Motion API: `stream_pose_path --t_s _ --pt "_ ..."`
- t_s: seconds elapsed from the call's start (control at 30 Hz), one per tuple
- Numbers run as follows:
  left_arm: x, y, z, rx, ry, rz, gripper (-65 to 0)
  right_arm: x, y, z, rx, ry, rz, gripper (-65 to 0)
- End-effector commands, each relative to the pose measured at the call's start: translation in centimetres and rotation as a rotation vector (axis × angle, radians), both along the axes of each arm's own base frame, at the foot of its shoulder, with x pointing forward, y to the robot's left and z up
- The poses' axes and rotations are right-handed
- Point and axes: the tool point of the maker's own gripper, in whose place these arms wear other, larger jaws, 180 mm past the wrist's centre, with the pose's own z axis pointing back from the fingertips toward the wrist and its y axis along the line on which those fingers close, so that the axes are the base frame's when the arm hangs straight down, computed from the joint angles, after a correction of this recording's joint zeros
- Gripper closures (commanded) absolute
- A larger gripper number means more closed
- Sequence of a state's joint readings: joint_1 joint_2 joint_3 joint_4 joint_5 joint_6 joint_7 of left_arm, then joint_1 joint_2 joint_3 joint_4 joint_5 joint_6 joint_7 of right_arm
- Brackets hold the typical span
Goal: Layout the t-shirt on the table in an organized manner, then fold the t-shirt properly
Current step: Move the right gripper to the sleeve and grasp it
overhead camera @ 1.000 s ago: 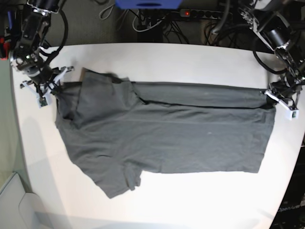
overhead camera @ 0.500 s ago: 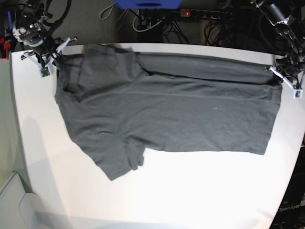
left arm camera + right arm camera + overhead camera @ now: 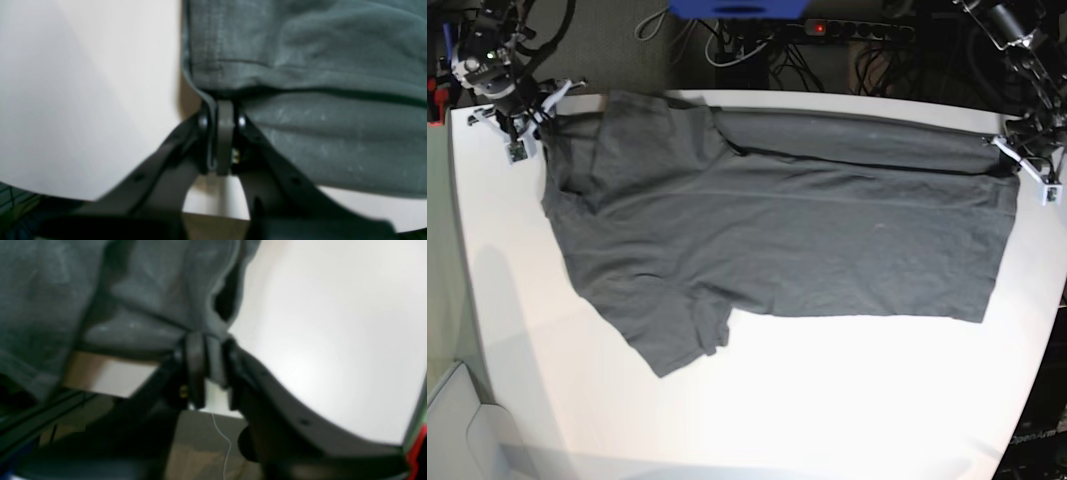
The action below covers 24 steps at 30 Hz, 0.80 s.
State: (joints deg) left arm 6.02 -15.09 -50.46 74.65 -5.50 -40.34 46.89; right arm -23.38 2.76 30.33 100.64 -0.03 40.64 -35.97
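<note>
Charcoal-grey wrinkly cloth t-shirt (image 3: 777, 240) lies spread across the far half of the large white smooth table (image 3: 827, 400), held taut to flatten it: left gripper (image 3: 222, 146) clamps its hem corner, right gripper (image 3: 208, 370) pinches the shoulder edge, jaws barely parted

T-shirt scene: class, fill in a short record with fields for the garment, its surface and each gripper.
garment: t-shirt, dark grey, spread out, one sleeve pointing to the near edge
surface: white table
left gripper: shut on the shirt's hem corner
right gripper: at the shirt's other far corner, cloth between its fingers
fold: not yet done
</note>
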Motion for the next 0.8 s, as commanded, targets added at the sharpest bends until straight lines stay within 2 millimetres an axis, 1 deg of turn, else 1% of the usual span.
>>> stream_pose_path --t_s 0.0,0.03,0.1,0.13,0.2,0.27,0.33,0.4,0.43,0.57,0.63,0.67,0.77 --pt "-2.5 1.0 -1.0 0.042 0.122 0.002 -0.1 0.3 -1.4 1.0 -0.039 -0.026 -0.018 -17.8" --pt "-2.6 1.0 -1.0 0.044 0.126 0.002 -0.5 0.1 -1.8 1.1 -0.043 -0.026 -0.029 -20.9" --pt "-2.7 1.0 -1.1 0.044 0.127 0.002 -5.0 -0.2 -2.7 1.3 -0.055 -0.028 -0.054 -26.9" --pt "-2.8 1.0 -1.1 0.042 0.129 0.002 -8.9 -0.3 -3.1 1.4 -0.061 -0.030 -0.065 -29.3" --pt "-2.8 1.0 -1.1 0.041 0.128 0.005 -19.0 -0.3 -3.7 2.4 -0.085 -0.048 -0.076 -34.4" --pt "-3.6 0.9 -1.5 0.041 0.147 0.003 -28.5 -1.0 -3.1 3.1 -0.088 -0.058 -0.082 -39.0" --pt "-3.8 0.9 -1.6 0.041 0.153 0.002 -35.7 -1.1 -2.2 4.6 -0.108 -0.080 -0.067 -43.0" --pt "-3.9 0.9 -1.6 0.040 0.154 0.002 -38.1 -1.1 -0.6 5.2 -0.099 -0.085 -0.048 -44.8" --pt "-3.9 0.8 -1.6 0.035 0.150 0.004 -38.0 -1.3 0.4 5.1 -0.086 -0.073 -0.035 -45.1" --pt "-3.8 0.8 -1.6 0.033 0.147 0.004 -38.4 -2.0 4.3 3.6 -0.012 -0.013 0.020 -45.2" --pt "-3.8 0.7 -1.7 0.030 0.146 0.005 -38.4 -2.1 6.0 3.2 0.021 -0.003 0.042 -45.2" --pt "-3.8 0.7 -1.7 0.030 0.147 0.003 -38.5 -2.1 6.5 3.1 0.032 0.000 0.046 -45.2" --pt "-3.8 0.7 -1.7 0.030 0.147 0.003 -38.5 -2.0 7.0 3.0 0.046 -0.003 0.046 -45.3"
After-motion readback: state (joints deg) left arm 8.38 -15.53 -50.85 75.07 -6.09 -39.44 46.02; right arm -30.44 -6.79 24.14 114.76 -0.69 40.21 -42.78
